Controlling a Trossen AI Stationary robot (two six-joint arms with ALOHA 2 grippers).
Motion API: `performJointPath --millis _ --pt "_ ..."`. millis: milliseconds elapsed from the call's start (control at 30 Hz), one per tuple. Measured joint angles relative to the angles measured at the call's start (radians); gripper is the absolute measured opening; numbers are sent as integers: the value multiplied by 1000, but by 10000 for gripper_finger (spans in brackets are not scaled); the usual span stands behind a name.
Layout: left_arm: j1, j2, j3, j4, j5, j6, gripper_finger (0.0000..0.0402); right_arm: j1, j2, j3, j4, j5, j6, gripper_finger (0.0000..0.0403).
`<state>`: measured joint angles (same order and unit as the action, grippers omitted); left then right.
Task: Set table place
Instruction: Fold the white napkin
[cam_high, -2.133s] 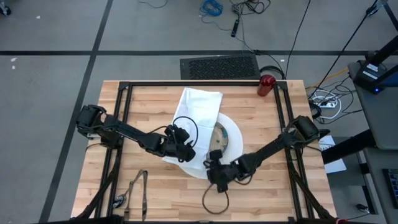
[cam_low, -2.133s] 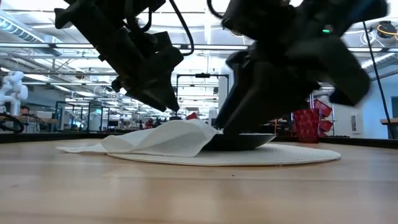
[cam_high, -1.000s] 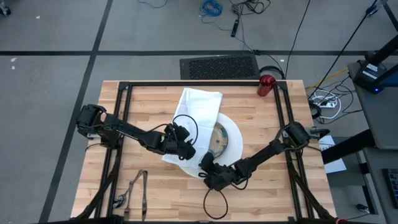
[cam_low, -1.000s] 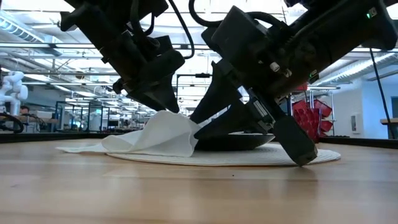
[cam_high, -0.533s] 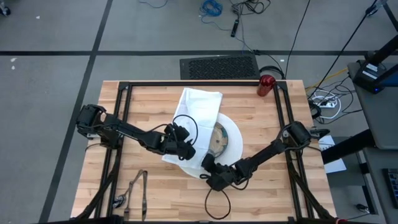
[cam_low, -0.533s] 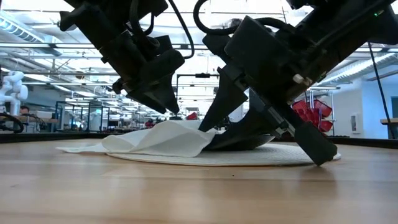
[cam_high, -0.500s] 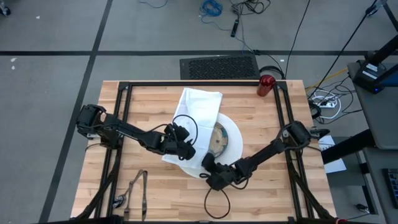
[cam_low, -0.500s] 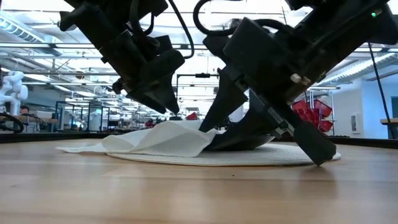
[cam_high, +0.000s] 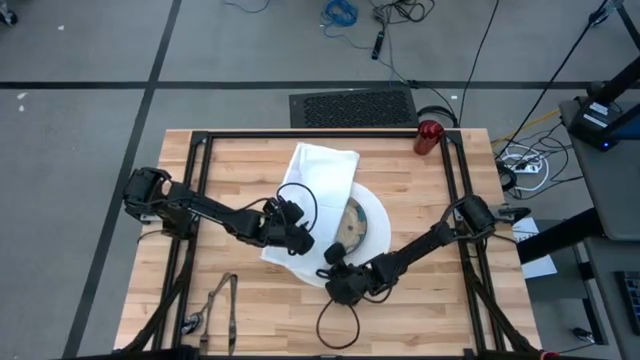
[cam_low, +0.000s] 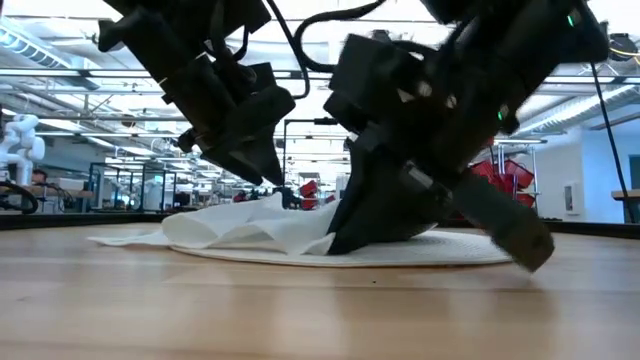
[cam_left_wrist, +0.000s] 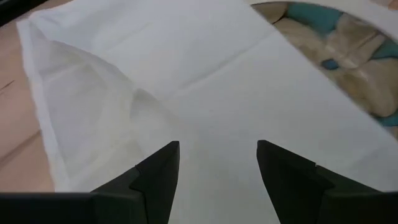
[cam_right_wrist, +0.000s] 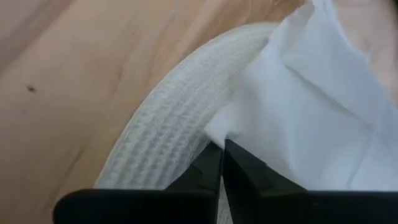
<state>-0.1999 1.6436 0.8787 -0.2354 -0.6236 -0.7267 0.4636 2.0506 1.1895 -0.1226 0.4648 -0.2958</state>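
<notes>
Pale butcher-block wooden table (cam_high: 400, 190) underneath everything, with dark metal cutlery (cam_high: 222, 300) lying at its near left edge. Just right of that, the right gripper (cam_high: 333, 267) sits at the near rim of the big round white plate (cam_high: 377, 222), fingers (cam_right_wrist: 214, 168) clenched tight on a corner of the white cloth napkin (cam_high: 318, 170). Beside it, the left gripper (cam_high: 300, 243) hovers over the napkin, jaws released and half open, nothing between them. The patterned beige-blue bowl (cam_high: 352, 222) rests on the plate, the napkin draped across its left side. Far right corner: a small red cup (cam_high: 429, 136).
</notes>
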Motion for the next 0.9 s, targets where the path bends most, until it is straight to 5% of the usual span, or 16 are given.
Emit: performJointPath --millis 200,367,567,733,900 --pt "9 0 0 -20 0 -1 201 12 -75 131 -276 -38 142 0" --pt "9 0 0 -22 2 0 201 -2 -69 129 -383 -220 300 0" --pt "10 0 0 -48 2 0 201 12 -118 135 -355 -115 350 0" --pt "11 0 0 -50 3 4 201 2 -106 133 -418 -265 406 0" --pt "12 0 -12 -65 5 2 201 -3 -168 133 -482 -166 434 0"
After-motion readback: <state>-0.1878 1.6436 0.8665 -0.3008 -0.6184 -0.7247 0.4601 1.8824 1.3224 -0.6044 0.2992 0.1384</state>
